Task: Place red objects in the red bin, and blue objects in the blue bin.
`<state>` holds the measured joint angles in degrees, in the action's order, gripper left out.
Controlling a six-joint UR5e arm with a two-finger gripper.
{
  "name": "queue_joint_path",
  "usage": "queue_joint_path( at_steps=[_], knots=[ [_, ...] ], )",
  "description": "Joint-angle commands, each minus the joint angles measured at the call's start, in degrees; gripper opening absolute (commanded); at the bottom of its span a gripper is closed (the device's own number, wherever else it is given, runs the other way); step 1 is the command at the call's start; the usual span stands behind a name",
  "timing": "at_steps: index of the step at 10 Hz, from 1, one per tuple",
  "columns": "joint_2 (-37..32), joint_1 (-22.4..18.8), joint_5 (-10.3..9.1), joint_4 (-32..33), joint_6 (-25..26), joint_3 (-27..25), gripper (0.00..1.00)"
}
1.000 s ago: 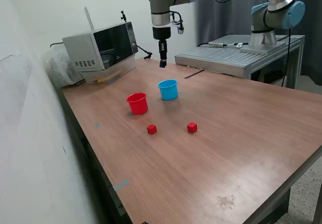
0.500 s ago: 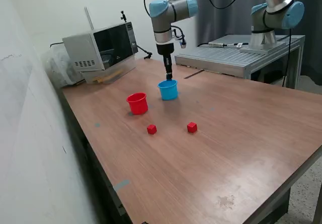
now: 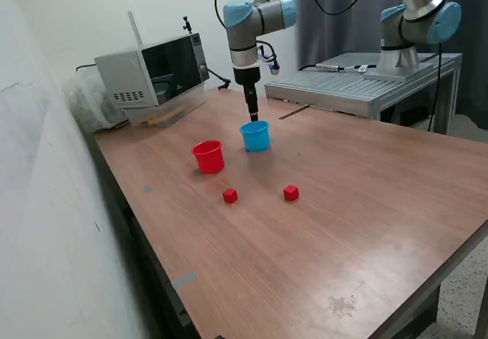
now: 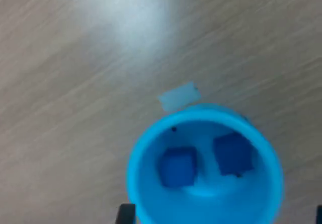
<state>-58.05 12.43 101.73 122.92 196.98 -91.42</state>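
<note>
Your pincer hung just above the blue cup, over its far rim. Couldn't tell how far open it was; wrist view showed only two dark finger tips at the frame edge, nothing visibly held. Both blue cubes sat side by side inside the blue cup. Red cup stood just beside it, toward the exterior view's left. Both red cubes lay on the counter nearer the camera, apart from each other and from both cups.
</note>
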Motion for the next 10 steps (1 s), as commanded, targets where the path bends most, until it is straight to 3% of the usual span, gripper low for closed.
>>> queue_joint_path(
  at_steps=[1,3,7,10],
  knots=[
    [-0.56,-5.1,-0.13,-0.75,-5.19,2.9,1.0],
    [-0.83,-10.3,-6.51,-5.04,-9.31,7.29,1.0],
    [1.26,-14.7,-13.2,-4.89,-12.31,12.39,1.0],
    [9.33,-18.31,-13.49,-4.8,-14.24,18.1,1.0]
  ],
)
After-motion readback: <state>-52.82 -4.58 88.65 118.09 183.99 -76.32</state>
